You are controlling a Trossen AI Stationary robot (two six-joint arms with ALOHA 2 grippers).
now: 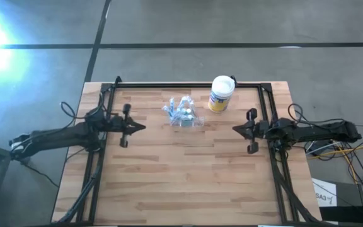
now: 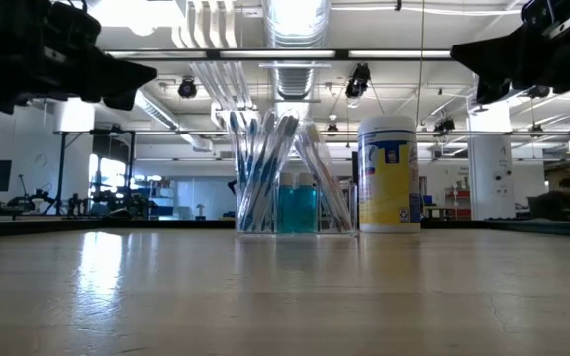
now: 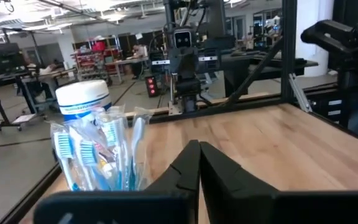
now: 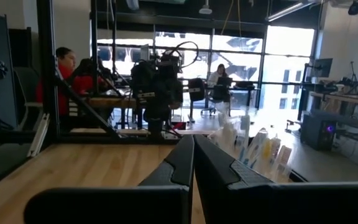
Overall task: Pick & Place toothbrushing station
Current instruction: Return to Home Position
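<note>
The toothbrushing station (image 1: pixel 183 115) is standing in the far half of the table (image 1: pixel 188 183), about midway between the two arms, and it is looking light and stiff, a thin clear plastic holder whose smooth walls are probably going to be slippery; wrapped toothbrushes (image 2: pixel 260 168) are leaning out of its top (making it top-heavy, I would judge), so a hold low across its outer walls, beneath the brush handles, is seeming safest. A white-lidded canister (image 1: pixel 220 93) is standing just beside it, to the right and slightly farther, carrying a yellow and blue label whose writing is too small to read. The left gripper (image 1: pixel 140 127) is hovering left of the station with fingers pressed together on nothing, and the right gripper (image 1: pixel 236 129) is hovering on the right, likewise closed and empty
</note>
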